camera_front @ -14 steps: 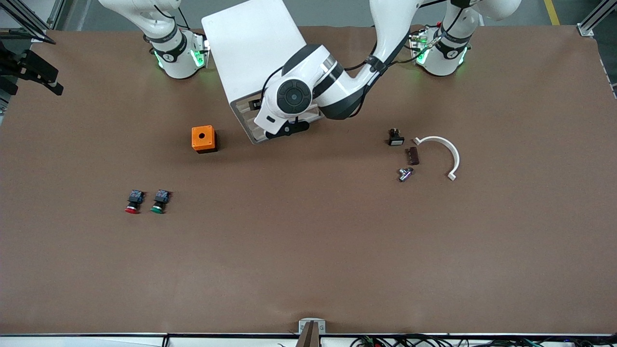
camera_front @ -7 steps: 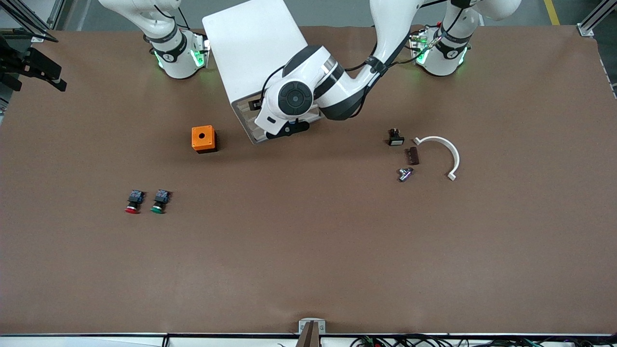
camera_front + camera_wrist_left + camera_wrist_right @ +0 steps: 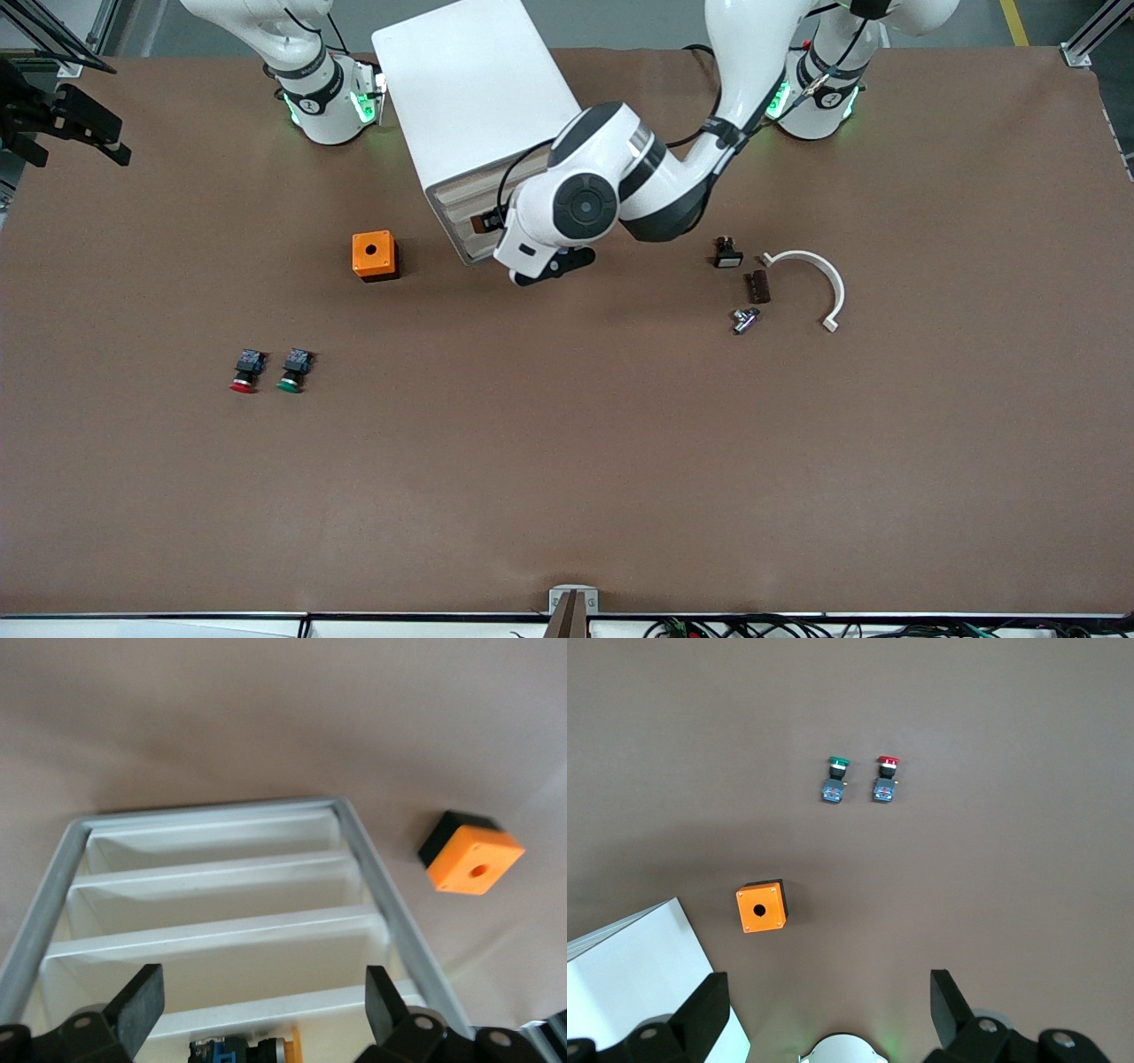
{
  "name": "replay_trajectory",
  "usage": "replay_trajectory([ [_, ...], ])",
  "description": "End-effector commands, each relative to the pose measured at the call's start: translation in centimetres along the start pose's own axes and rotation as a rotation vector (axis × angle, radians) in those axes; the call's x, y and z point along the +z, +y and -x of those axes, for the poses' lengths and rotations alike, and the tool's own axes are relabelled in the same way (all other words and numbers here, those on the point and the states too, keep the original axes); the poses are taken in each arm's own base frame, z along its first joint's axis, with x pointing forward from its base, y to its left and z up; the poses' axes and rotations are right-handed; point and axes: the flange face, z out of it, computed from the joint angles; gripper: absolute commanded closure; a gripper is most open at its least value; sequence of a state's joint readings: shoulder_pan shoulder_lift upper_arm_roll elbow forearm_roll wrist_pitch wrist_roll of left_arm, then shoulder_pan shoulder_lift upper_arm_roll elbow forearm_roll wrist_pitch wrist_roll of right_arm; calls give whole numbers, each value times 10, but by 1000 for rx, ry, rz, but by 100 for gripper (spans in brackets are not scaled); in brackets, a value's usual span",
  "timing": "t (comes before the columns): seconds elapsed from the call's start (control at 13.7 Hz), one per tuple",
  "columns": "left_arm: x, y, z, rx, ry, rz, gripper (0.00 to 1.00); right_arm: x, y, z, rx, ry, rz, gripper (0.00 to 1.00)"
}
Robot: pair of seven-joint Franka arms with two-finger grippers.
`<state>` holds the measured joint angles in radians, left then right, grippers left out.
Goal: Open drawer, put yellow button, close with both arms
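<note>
The yellow button is already in the drawer, which is pulled out. The left gripper hangs released over it; the right gripper waits, also open, high over the bench. The risk I see is a one-sided push skewing the drawer, so it jams in the cabinet.

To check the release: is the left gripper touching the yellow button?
Apart. The left wrist view shows the yellow button lying in the drawer, between open jaws.

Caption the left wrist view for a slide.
Open left gripper over the pulled-out drawer, the yellow button lying in its compartment, orange box on the table beside it.
</note>
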<state>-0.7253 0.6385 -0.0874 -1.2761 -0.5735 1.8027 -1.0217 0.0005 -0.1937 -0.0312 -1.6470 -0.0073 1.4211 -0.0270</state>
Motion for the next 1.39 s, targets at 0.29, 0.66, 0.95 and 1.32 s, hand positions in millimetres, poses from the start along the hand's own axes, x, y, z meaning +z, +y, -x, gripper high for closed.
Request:
replay_trajectory([
  [0.29,-100,-56,-48,-75,81,-41,0,-8,13,6,32,24,-18,0],
  [0.66,-145,-94,-88,-138,154,-63,0,-7,28,8,57,21,-87,0],
  [0.95,-172,-118,-113,-177,179,-53,0,-8,24,8,38,27,-72,0],
  [1.32,-222,-162,-149,-50,194,2,0,-7,13,9,10,14,-20,0],
])
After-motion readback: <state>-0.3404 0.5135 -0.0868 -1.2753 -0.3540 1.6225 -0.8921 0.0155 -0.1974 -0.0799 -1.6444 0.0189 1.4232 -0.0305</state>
